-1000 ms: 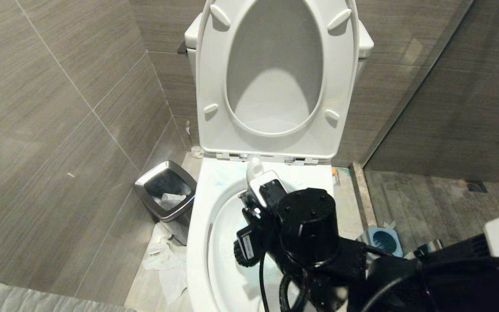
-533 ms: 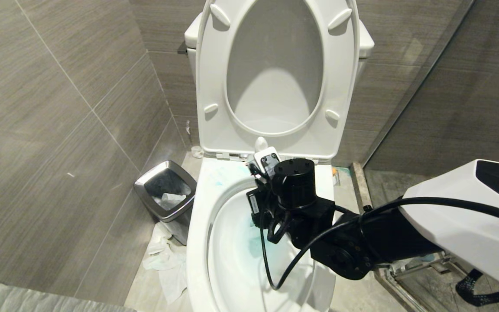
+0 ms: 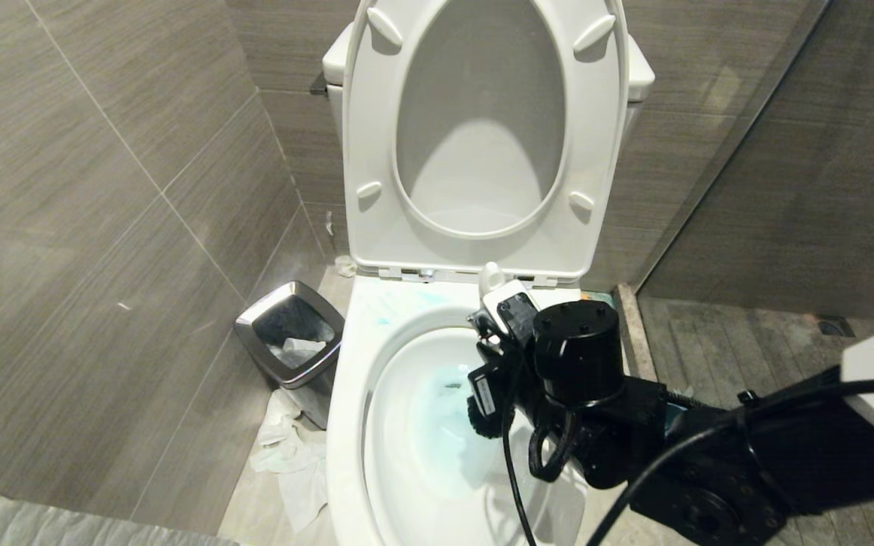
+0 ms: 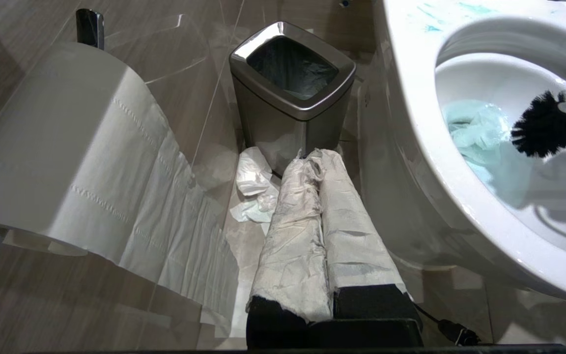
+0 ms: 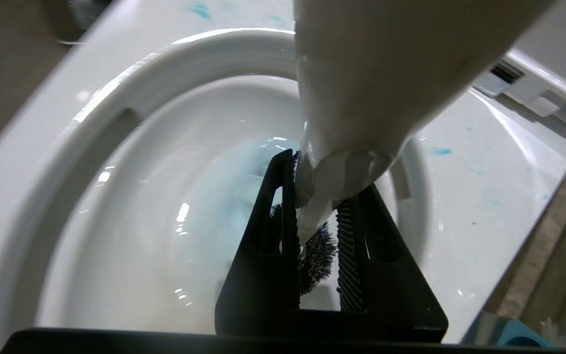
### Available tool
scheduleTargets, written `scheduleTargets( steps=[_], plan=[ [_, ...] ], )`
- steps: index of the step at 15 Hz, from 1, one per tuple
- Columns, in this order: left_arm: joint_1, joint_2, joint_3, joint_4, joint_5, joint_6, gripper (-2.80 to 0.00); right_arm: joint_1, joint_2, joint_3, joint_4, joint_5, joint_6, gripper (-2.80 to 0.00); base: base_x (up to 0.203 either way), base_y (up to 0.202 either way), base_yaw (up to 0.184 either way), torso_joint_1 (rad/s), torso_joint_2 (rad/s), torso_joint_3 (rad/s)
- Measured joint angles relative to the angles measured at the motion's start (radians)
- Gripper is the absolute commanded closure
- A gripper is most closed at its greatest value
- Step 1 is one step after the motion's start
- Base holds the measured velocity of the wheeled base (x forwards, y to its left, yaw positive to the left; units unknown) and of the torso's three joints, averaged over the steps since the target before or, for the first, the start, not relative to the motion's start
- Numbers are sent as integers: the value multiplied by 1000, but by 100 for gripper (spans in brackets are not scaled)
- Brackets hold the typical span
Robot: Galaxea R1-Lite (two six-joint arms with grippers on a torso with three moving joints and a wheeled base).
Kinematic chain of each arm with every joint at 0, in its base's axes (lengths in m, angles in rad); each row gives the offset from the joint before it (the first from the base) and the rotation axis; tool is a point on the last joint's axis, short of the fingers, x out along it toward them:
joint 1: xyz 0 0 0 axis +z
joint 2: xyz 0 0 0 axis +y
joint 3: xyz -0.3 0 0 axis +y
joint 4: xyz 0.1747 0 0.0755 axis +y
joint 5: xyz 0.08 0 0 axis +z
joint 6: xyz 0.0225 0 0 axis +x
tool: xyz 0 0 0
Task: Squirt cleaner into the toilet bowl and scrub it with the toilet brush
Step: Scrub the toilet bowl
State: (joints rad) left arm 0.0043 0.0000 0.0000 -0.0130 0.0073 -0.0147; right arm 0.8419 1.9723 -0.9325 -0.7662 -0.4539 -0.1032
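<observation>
Filling the lower centre of the head view, the toilet bowl is rigid, glossy, likely slippery where cleaner pools. Right end effector pinches the light, stiff toilet brush mid-handle; bristles partly hidden. Left end effector, paper-wrapped, is pressed together.

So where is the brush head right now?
The brush head is down inside the toilet bowl, over the blue-tinted water. In the head view the right gripper, clamped on the handle, hides it.
</observation>
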Motion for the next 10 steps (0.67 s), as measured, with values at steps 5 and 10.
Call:
scheduleTargets(
  steps=[5,10],
  plan=[
    [0,0,0,0,0,0,0,143,-77,30,0,-24,31,0,0,0,0,0,0,0],
    [0,0,0,0,0,0,0,85,-55,-77,19,-29,20,0,0,0,0,0,0,0]
  ],
)
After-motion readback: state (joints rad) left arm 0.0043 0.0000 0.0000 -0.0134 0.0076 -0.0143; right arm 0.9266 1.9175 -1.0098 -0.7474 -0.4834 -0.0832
